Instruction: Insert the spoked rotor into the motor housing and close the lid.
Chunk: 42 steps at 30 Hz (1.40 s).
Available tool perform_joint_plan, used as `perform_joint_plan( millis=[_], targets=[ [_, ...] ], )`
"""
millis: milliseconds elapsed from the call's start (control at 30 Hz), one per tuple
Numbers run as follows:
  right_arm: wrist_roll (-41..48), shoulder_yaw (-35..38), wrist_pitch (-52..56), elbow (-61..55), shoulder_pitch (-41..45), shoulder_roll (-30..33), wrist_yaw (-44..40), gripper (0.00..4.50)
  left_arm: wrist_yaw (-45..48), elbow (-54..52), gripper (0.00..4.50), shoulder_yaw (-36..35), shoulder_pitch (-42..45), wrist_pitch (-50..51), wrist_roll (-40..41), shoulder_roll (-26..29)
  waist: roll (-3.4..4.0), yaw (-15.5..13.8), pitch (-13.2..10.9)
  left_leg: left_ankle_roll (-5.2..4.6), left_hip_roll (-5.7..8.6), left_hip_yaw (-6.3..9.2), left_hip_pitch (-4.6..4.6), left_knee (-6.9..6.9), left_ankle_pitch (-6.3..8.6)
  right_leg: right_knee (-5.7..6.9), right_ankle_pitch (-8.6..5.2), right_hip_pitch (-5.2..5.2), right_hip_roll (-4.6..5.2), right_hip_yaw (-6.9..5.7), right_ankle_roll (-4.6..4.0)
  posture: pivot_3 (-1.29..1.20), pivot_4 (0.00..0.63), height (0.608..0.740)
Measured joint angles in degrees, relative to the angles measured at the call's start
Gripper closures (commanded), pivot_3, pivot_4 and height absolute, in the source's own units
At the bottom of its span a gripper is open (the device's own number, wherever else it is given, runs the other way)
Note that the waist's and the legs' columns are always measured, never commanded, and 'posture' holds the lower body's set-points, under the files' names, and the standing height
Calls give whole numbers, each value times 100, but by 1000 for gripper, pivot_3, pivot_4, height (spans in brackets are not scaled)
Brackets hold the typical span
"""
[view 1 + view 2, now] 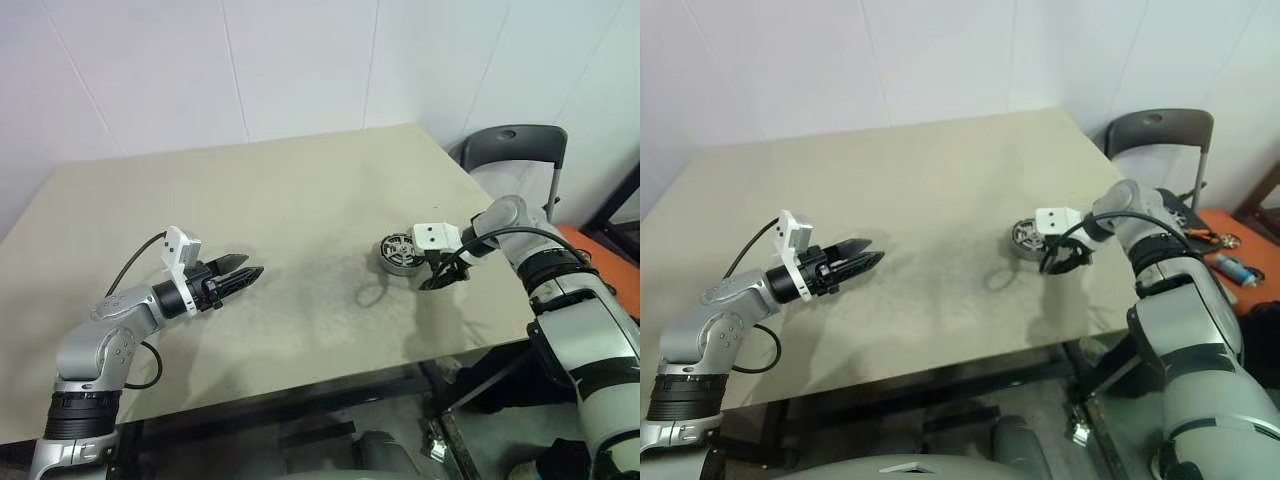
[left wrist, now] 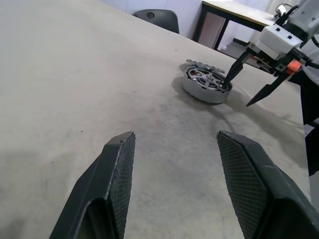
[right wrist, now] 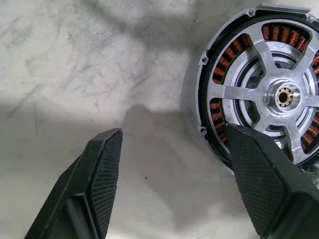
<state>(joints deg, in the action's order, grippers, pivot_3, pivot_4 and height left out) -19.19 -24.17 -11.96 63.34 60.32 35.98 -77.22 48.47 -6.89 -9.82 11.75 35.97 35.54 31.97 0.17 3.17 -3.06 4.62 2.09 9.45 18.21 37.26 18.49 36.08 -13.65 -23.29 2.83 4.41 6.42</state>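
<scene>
Both pairs of fingers stand apart with nothing between them: your left gripper (image 1: 240, 271), at the lower left of the left eye frame, has its fingers about half spread above bare tabletop, and your right gripper (image 1: 441, 277), right of centre, points steeply down with its fingers spread wide. You have a tan table (image 1: 300, 200) filling most of the frame. Beyond its far right corner stands a dark chair (image 1: 515, 145). On the table, just left of your right gripper, sits the motor housing (image 1: 401, 254). In the right wrist view you can see the spoked rotor (image 3: 279, 97) already lying inside it, copper windings showing between the silver spokes, with one right finger (image 3: 259, 174) at the housing's rim. In the left wrist view a toothed grey edge, the lid (image 2: 199, 63), lies just beside the housing.
</scene>
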Motion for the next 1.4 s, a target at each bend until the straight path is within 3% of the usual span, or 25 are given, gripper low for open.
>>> perform_joint_plan(
  millis=[33, 133, 233, 400, 433, 600, 1067, 1400],
  targets=[
    [-19, 0, -39, 4, -2, -13, 43, 1079, 0, 0, 1712, 0, -24, 1, 0, 0, 0, 18, 0, 1, 0, 1, -1, 0, -1, 1, 0, 0, -1, 0, 0, 0, 0, 740],
    [-79, 2, -119, 51, -1, -58, 269, 1693, -5, -4, 1712, 0, -38, 1, 0, 0, -2, 64, 1, 3, 0, 2, -2, 3, -2, 2, 1, 4, -1, 0, -1, 0, 0, 740],
    [-85, 36, -135, 106, 1, -116, 542, 2684, -17, -40, 1712, 0, -54, 1, 1, -16, -3, 97, 2, 3, -1, 1, -5, 2, -2, 2, 2, 5, -1, 2, -2, 0, 0, 740],
    [-152, 34, -149, 128, 12, -152, 727, 2684, -22, -78, 1712, 1, -170, 1, 2, -45, -5, 105, 3, 3, -2, -1, -7, 4, -2, 2, 3, 6, -2, 5, -4, 0, 0, 740],
    [-167, 34, -153, 132, 12, -159, 750, 2853, -24, -78, 1712, 1, -188, 1, 2, -46, -5, 104, 3, 4, -2, -1, -8, 5, -3, 2, 4, 7, -3, 5, -6, 0, 0, 740],
    [-188, 84, -159, 134, 37, -192, 743, 4223, -38, -82, 1712, 1, -195, 1, 2, -53, -10, 108, 6, 5, -5, 0, -17, 2, -4, 5, 6, 13, -8, 5, -8, 0, 0, 740],
    [-229, 88, -65, 176, 44, -332, 830, 4420, -118, -111, 1712, 10, -196, -1, 1, -140, -9, 101, 6, 6, -5, -1, -20, 4, -4, 6, 7, 17, -8, 7, -10, 0, 0, 740],
    [140, 211, 411, -678, -31, -641, -113, 4420, -122, -107, 1712, 39, -185, -5, -2, -190, -5, 96, 3, 8, -6, 2, 19, -11, -5, 4, 7, -33, -6, 6, -10, 0, 0, 740]
  ],
)
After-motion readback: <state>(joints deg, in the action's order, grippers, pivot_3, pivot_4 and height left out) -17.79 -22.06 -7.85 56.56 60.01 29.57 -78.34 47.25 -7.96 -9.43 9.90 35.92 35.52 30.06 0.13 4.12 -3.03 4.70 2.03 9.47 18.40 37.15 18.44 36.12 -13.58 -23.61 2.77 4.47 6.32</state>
